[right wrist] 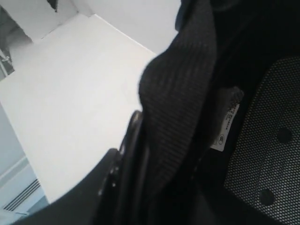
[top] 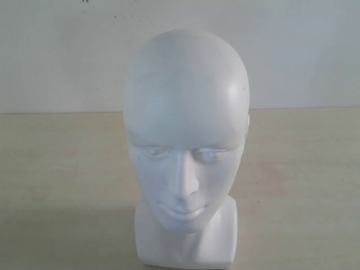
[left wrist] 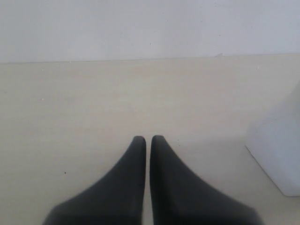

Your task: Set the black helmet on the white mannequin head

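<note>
The white mannequin head (top: 185, 129) stands upright and bare on the pale table, facing the exterior camera. Its blocky base (left wrist: 279, 150) shows at the edge of the left wrist view. My left gripper (left wrist: 148, 140) hovers low over the table beside that base, shut and empty. The black helmet (right wrist: 187, 93) fills the right wrist view from inside, with ribbed padding, a mesh liner (right wrist: 267, 154) and a white label. My right gripper (right wrist: 140, 178) is shut on the helmet's rim, one dark finger (right wrist: 93, 192) outside the shell, the other hidden. Neither the helmet nor the grippers appear in the exterior view.
The light wooden table (top: 62, 169) runs back to a plain white wall (top: 56, 50). Beyond the helmet, the right wrist view shows a pale flat surface (right wrist: 70, 93).
</note>
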You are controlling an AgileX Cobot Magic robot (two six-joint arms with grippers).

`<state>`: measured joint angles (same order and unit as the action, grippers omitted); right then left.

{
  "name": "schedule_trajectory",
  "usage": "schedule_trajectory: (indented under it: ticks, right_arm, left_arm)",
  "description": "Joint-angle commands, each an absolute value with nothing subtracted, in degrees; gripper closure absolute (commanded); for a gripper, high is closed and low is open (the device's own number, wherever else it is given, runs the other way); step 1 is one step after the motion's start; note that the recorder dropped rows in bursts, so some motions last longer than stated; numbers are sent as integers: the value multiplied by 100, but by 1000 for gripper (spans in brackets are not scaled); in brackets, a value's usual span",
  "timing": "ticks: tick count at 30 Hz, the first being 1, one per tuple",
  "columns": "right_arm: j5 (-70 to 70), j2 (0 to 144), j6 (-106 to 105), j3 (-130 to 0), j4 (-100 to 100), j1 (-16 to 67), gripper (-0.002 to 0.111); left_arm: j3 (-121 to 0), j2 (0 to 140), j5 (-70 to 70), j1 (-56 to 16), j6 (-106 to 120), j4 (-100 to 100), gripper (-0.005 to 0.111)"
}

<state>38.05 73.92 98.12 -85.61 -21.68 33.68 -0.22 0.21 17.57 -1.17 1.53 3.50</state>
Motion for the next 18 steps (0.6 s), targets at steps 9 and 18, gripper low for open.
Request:
schedule_trajectory:
  ticks: [9, 18]
  right_arm:
    - [6858, 7451, 10499, -7155, -1332, 3374, 108]
    - [6996, 7451, 10709, -6338, -1140, 3374, 108]
  left_arm:
    - [0, 0, 1699, -114, 162, 360, 102]
    - [0, 0, 1699, -114, 162, 360, 102]
